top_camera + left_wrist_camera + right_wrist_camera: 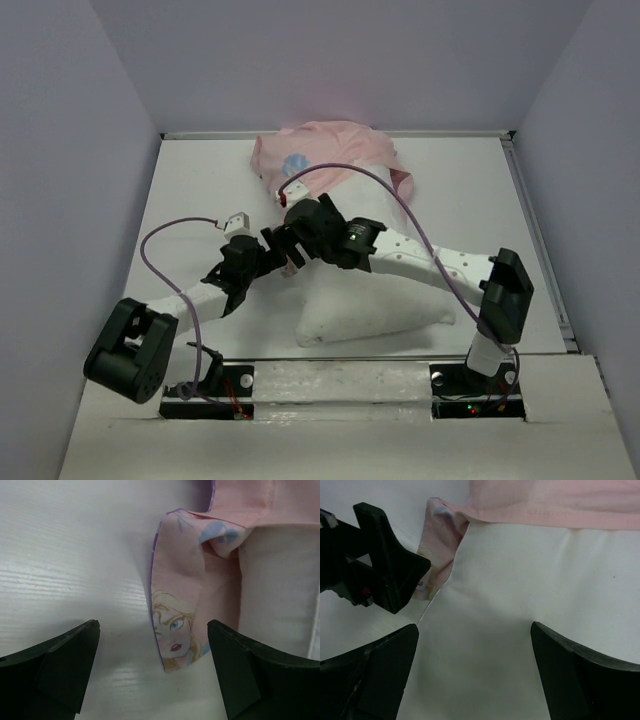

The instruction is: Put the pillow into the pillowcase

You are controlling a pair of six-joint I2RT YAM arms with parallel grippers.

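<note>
The white pillow lies mid-table, its far end inside the pale pink pillowcase. A loose pillowcase flap printed with a blonde cartoon face hangs at the pillow's left side, beside the bare pillow. My left gripper is open, one finger on each side of that flap and touching nothing. My right gripper is open just above the pillow, below the pillowcase hem. In the top view the left gripper and the right gripper sit close together at the pillow's left edge.
The white table is walled in by pale panels at the back and on both sides. A purple cable loops over the left arm and another arcs over the right arm. One left finger shows in the right wrist view.
</note>
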